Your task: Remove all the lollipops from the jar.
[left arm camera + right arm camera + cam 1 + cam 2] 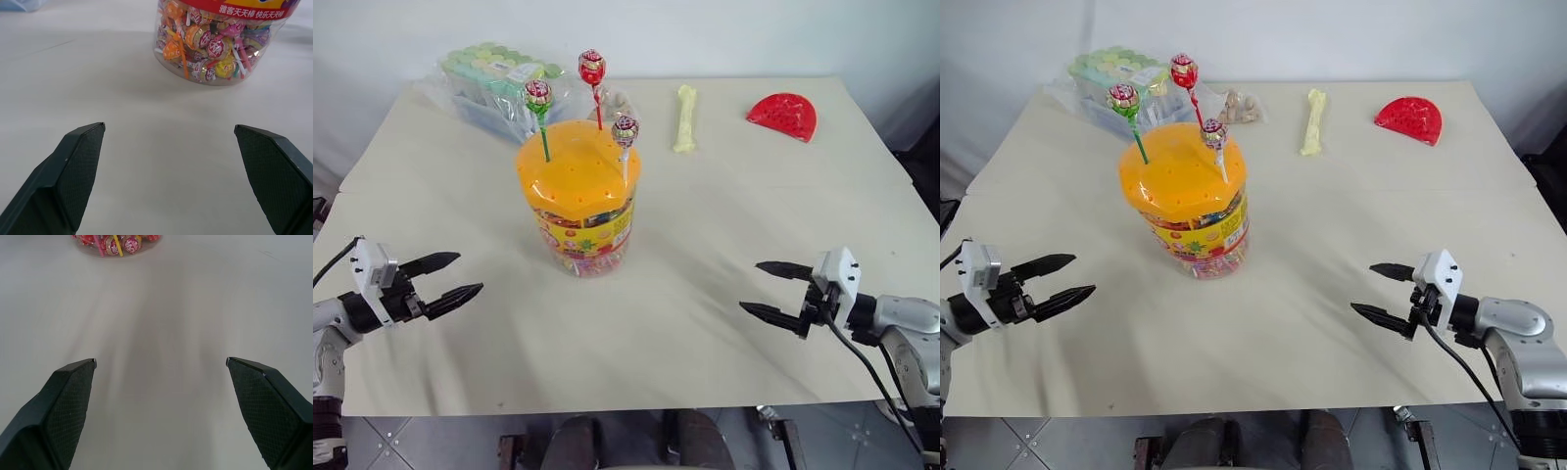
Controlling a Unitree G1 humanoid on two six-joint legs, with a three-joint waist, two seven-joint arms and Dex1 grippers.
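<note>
The two pincers sit nearest, low over the front of the table (724, 176): the left pincer (446, 279) and the right pincer (773, 291) both gape wide and hold nothing, tips turned inward toward each other.

Between them and further out, nearer the left pincer than the right, stands the jar (579, 211). It is a clear plastic tub packed with wrapped sweets under a domed orange lid (576, 168) full of small holes. It looks fairly heavy and stable, so it should stay put if a stick is drawn straight up.

The three lollipops stand in the lid's holes, well above both pincers. The red lollipop (592, 67) is tallest and furthest back, the green lollipop (538, 94) is on the left pincer's side, and the white lollipop (626, 129) is lowest, on the right pincer's side. Each is light, with a hard round head in a shiny, probably slippery wrapper. The thin stick just under the head looks the better place to pinch, though it may bend.
</note>
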